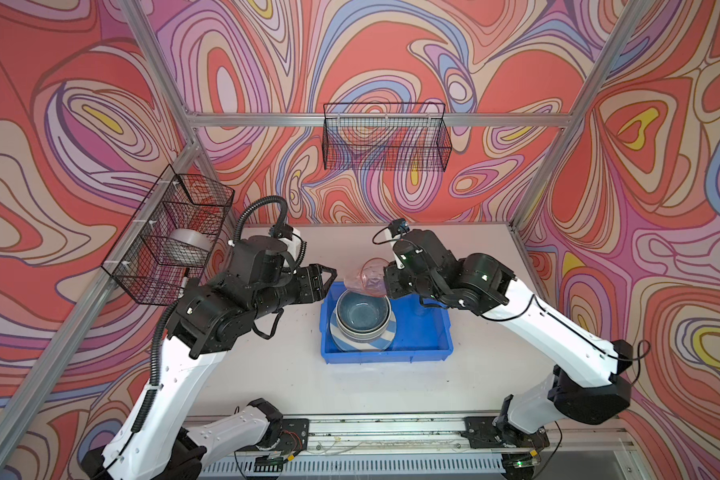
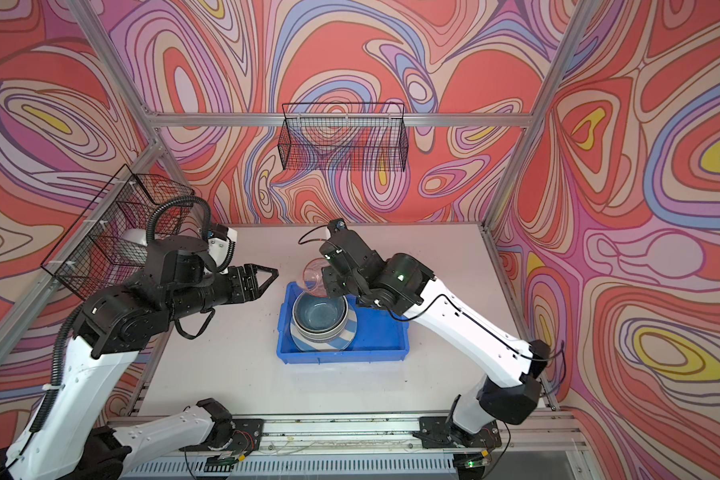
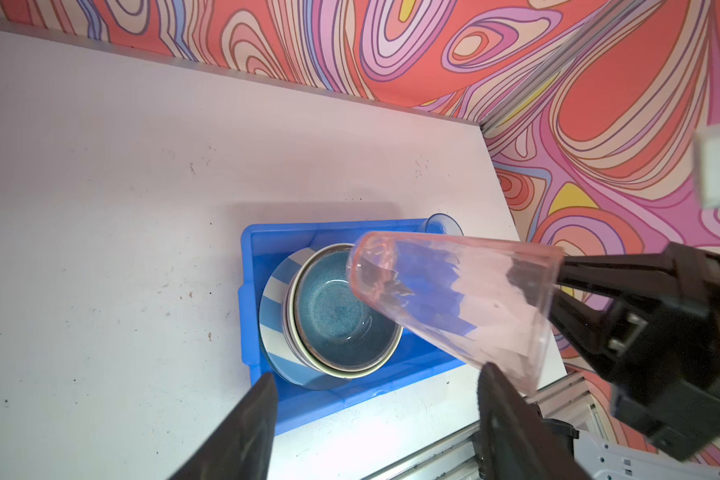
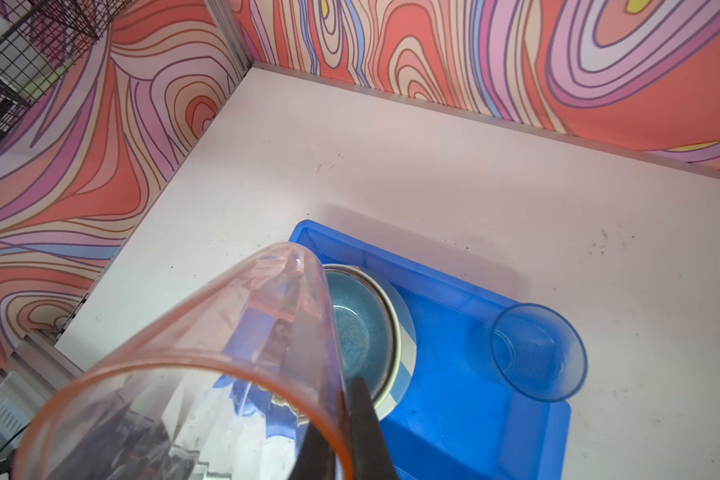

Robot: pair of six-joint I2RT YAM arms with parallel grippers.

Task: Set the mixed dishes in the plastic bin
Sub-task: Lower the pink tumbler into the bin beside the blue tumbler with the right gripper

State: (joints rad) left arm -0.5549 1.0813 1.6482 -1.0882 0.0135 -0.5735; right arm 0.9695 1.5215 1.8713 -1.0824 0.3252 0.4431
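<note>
**Pinkish tumbler held over the bin**

The blue plastic bin (image 1: 427, 332) on the table contains a striped plate (image 1: 381, 341), on it a stack of bowls (image 1: 360, 309), and a bluish tumbler (image 4: 537, 353) in a corner. The right gripper (image 3: 560, 282) clenches the rim of the tilted pinkish tumbler (image 1: 368, 276) above the bowls. The left gripper (image 2: 272, 274) is released, empty.

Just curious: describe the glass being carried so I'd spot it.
Find the blue plastic bin. Over its far edge the right gripper holds a clear pinkish tumbler tipped sideways. Unlike the upright bluish tumbler nearby, it is pink and airborne.
</note>
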